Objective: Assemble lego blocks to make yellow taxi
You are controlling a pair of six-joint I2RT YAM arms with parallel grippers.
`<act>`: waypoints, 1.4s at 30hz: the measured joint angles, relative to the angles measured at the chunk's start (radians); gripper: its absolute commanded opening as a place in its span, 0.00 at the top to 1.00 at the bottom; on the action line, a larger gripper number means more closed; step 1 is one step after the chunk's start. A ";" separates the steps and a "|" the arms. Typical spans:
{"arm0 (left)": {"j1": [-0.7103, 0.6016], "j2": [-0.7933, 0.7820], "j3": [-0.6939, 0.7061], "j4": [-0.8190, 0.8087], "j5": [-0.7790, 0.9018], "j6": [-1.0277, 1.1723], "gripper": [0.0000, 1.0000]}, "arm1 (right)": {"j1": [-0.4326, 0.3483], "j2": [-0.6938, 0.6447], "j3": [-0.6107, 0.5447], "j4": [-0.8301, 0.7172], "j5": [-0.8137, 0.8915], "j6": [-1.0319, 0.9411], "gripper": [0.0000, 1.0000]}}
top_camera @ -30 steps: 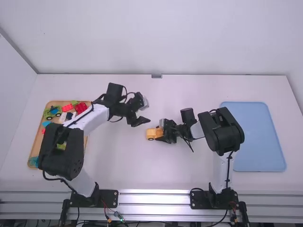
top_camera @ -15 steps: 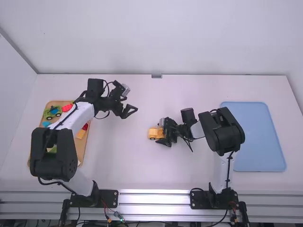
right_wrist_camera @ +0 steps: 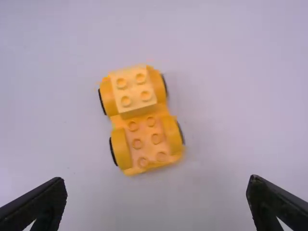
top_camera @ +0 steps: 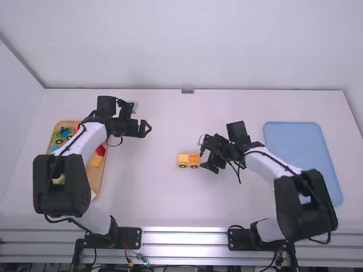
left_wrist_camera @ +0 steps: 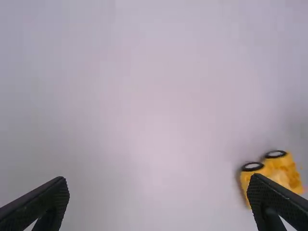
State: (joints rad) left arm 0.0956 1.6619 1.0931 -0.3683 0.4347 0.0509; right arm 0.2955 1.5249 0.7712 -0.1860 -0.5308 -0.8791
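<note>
My left gripper (top_camera: 146,129) is over the table beside the parts tray, fingers apart and nothing between them. Just right of the yellow car (top_camera: 189,160) is my right gripper (top_camera: 208,162), also open. In the right wrist view the car (right_wrist_camera: 144,139) stands on its wheels, with a paler yellow studded block (right_wrist_camera: 133,89) on one end and bare studs on the other, in front of the spread right gripper (right_wrist_camera: 156,199). The left wrist view has the car (left_wrist_camera: 276,168) partly behind one finger of the left gripper (left_wrist_camera: 159,199).
A wooden tray (top_camera: 97,184) at the left, partly under the left arm, holds a green car (top_camera: 62,135), a red block (top_camera: 101,150), a yellow-orange block (top_camera: 97,160) and other pieces. At the right lies a blue tray (top_camera: 292,136), its near part behind the right arm.
My left gripper has moved left, away from the car. The right gripper has let go of the car and drawn back a little to the right, while its arm has swung outward.
</note>
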 measured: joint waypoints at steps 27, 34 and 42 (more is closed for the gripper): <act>0.327 0.076 0.000 -0.247 -0.496 0.189 0.19 | 0.027 -0.135 0.000 0.101 0.134 0.030 0.01; 0.381 0.117 0.000 -0.239 -0.426 0.305 0.47 | 0.027 -0.135 0.000 0.117 0.145 0.038 0.01; 0.380 0.117 -0.017 -0.207 -0.409 0.363 0.40 | 0.027 -0.135 0.000 0.133 0.145 0.039 0.01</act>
State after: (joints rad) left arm 0.4759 1.7794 1.0760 -0.5755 0.0254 0.4141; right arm 0.3225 1.3899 0.7712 -0.0528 -0.3859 -0.8406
